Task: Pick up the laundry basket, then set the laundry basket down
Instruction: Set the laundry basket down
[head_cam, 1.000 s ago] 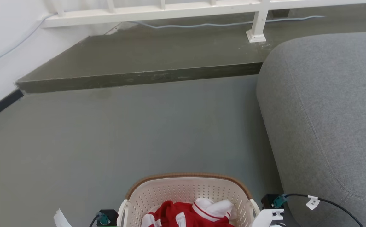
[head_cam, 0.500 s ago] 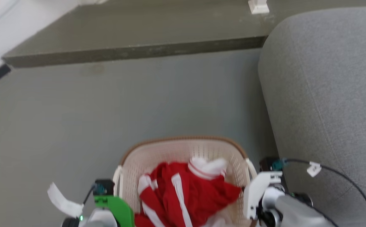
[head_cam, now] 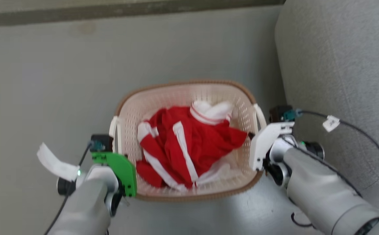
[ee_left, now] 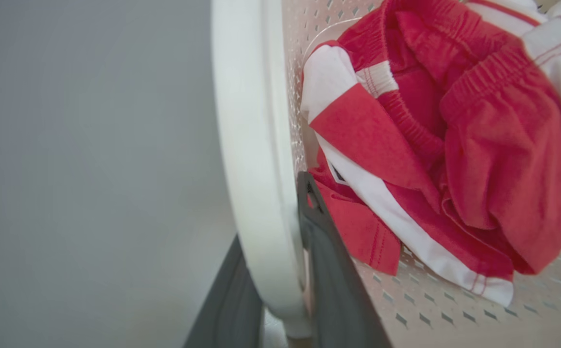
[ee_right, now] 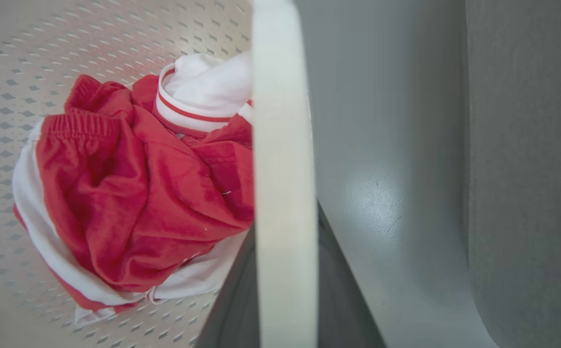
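the head camera has tipped down — the whole basket (head_cam: 189, 85) now shows, left gripper (ee_left: 270, 217) and right gripper (ee_right: 285, 227) each pinching a handle (ee_left: 253, 145); a level move seems underway.

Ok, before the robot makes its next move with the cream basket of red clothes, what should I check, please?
1. Left gripper on the white left handle of the cream-white perforated plastic laundry basket: ok, clamped on both sides.
2. Right gripper on the white right handle: ok, likewise.
3. Red-and-white clothes inside the basket: ok, nothing over the rim.
4. Gap to the grey fabric sofa: ok, narrow, grey floor shows between.
5. Basket bottom on the floor or lifted: cannot tell.
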Robot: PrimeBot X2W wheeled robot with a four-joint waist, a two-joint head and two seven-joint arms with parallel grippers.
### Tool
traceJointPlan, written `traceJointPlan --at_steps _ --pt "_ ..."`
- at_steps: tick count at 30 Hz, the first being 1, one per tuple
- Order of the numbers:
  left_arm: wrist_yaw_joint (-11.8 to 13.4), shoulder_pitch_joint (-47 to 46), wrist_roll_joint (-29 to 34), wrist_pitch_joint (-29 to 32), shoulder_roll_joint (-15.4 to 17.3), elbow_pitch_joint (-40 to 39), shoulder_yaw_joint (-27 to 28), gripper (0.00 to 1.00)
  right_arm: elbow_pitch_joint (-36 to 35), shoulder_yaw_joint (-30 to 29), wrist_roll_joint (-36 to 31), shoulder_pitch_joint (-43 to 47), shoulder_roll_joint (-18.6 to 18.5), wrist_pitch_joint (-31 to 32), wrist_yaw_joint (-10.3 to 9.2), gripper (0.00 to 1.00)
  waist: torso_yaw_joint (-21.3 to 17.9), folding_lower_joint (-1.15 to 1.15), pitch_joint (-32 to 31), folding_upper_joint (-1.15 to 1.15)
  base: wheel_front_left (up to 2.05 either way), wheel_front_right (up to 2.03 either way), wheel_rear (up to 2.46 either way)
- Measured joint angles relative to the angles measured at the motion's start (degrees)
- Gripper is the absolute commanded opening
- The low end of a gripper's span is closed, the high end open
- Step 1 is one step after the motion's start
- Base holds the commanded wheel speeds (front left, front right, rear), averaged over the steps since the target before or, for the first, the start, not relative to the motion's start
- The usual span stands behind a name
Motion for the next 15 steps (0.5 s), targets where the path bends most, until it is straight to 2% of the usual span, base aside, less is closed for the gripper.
traceJointPlan --at_steps 15 --pt "1.00 -11.80 1.81 -0.03 0.15 -1.23 0.36 0.00 2.09 -1.01 -1.55 -11.27 -0.59 -1.85 0.01 0.00 1.17 0.01 11.67 0.00 0.00 0.00 0.00"
